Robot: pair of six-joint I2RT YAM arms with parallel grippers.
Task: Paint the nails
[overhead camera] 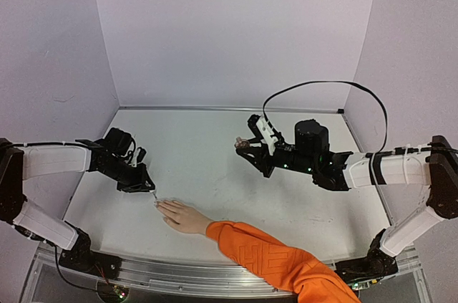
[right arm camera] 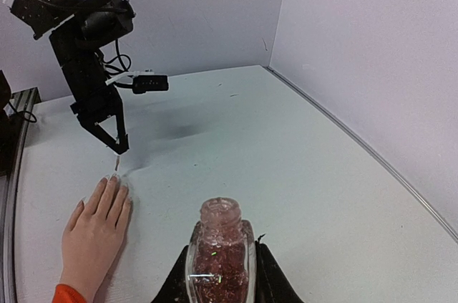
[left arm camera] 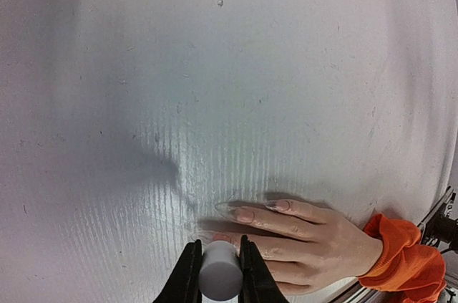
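Soft even overhead light, faint shadows on the table, fisheye bending at edges, slight blur up close

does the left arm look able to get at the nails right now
Probably yes: the left gripper, shut on the brush cap, hangs just above the nails, with nothing between them.

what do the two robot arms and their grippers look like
The left arm and right arm are white tubular links joined by black joints. The left gripper and right gripper are black with slim black fingers. A thin black cable arcs above the right arm, which carries white ties and small green lights.
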